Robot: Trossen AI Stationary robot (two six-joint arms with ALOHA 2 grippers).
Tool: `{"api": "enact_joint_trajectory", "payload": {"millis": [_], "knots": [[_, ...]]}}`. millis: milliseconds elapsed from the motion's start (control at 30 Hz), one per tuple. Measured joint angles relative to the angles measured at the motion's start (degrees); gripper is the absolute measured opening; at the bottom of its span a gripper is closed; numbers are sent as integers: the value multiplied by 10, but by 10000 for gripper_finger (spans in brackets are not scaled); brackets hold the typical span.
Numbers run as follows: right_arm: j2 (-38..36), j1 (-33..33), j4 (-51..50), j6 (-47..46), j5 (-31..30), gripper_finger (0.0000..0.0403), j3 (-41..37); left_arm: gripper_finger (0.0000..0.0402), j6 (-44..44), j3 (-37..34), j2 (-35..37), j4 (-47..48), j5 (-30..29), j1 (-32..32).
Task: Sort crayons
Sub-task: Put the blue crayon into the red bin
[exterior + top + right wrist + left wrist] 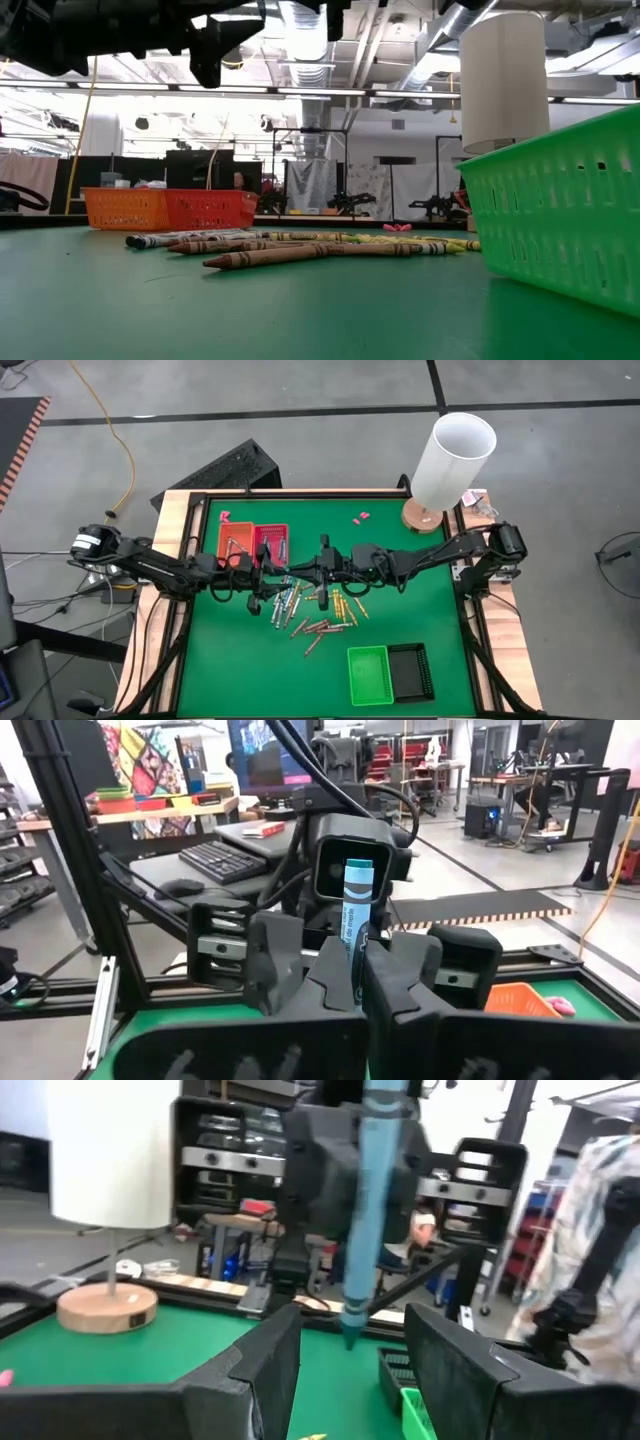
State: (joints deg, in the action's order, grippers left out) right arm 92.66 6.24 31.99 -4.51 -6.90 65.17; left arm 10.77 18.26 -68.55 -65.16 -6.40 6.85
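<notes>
My right gripper is shut on a blue crayon above the table's middle. My left gripper faces it from the left. It is open, and its two fingers stand on either side of the crayon's pointed tip without touching it. Many loose crayons in grey, blue, yellow and brown-red lie flat on the green mat below both grippers. They also show in the low view. My right gripper pinches the blue crayon between its two fingers, partway along its paper-wrapped shaft. The fingers come level from the table's right side and lie across the crayon. The crayon stands upright, flat end up and tip down, lifted clear of the table.
An orange tray and a red tray stand side by side behind the grippers. A green tray and a black tray stand at the near edge. A white lamp on a wooden base stands at the far right. Pink scraps lie at the back.
</notes>
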Motion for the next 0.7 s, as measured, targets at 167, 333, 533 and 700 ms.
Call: {"api": "enact_joint_trajectory", "payload": {"millis": [167,333,533,700], "knots": [[0,0,-2,0,10,1,0,169,1,0,-23,-44,-2,0],[0,0,-5,-1,10,1,0,169,1,0,-29,-54,1,0],[5,0,-1,-1,11,1,0,169,3,14,-28,-39,2,0],[5,-1,-1,0,10,1,0,164,-5,60,-28,57,1,0]]}}
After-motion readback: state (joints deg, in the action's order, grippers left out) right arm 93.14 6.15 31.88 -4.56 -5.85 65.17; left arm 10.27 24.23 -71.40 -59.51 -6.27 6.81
